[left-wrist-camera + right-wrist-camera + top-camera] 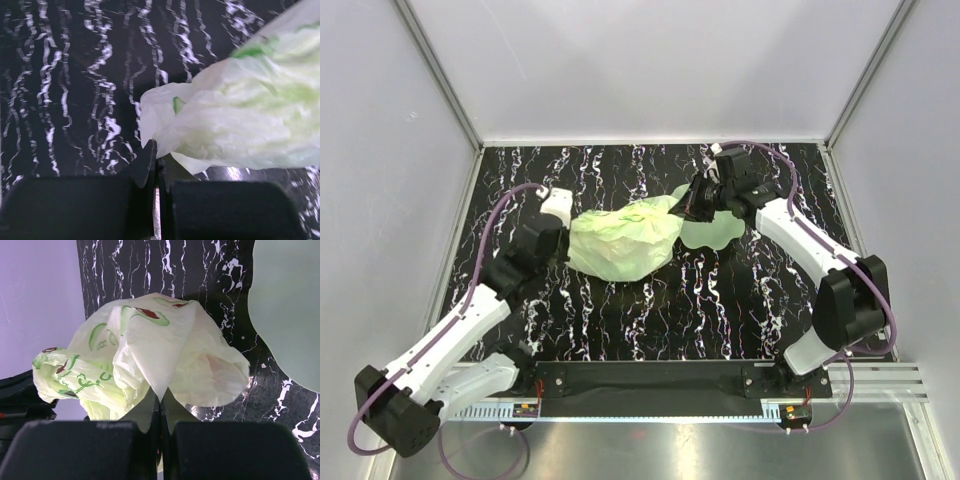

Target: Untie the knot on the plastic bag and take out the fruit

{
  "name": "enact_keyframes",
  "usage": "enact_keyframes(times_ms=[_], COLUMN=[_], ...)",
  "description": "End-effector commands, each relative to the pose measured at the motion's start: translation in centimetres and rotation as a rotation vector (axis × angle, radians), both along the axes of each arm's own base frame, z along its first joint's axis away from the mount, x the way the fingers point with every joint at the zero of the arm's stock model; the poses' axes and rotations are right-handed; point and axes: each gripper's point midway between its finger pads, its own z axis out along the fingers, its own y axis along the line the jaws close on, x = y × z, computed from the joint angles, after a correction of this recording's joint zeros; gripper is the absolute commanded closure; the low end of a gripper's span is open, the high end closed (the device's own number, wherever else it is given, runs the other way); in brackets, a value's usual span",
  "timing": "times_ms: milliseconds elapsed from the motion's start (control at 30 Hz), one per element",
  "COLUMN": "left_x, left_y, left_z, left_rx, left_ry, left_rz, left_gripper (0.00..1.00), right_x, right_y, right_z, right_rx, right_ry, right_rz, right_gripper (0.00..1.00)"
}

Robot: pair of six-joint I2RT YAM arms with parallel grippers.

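The plastic bag (620,243) lies crumpled at the middle of the worktop (620,330), just beside the green wavy-edged dish (718,233) on its right. The left hand (566,240) is clamped tight on film at the bag's left edge. The right hand (688,208) is clamped tight on a gathered fold at the bag's upper right, near the dish. The knot cannot be made out.

plastic bag (620,245) is bulging straight ahead of both tips, blocking the whole gap between left gripper (157,157) and right gripper (161,401). Green dish (287,305) is lying ahead-right of right gripper, close by. Bare table (60,100) is lying open ahead-left of left gripper.
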Motion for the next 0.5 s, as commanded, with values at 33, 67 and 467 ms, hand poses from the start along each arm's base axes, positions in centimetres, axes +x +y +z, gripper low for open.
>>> enact_keyframes(times_ms=[33,67,467], left_x=[2.9,3.5,1.8], left_y=[2.9,3.0,-2.4], left_z=[5.0,5.8,5.4], left_rx=[-0.059,-0.095,-0.433], left_ry=[-0.173,-0.208,-0.261], left_rz=[0.169,0.187,-0.069], left_gripper=[1.00,1.00,0.71], right_x=[1.1,0.9,-1.0], right_y=[-1.0,-1.2,-0.8], right_z=[1.6,1.3,3.1], right_rx=[0.024,0.025,0.079], right_ry=[-0.072,-0.072,-0.180], right_rz=[-0.094,-0.099,0.036], right_gripper=[1.00,1.00,0.11])
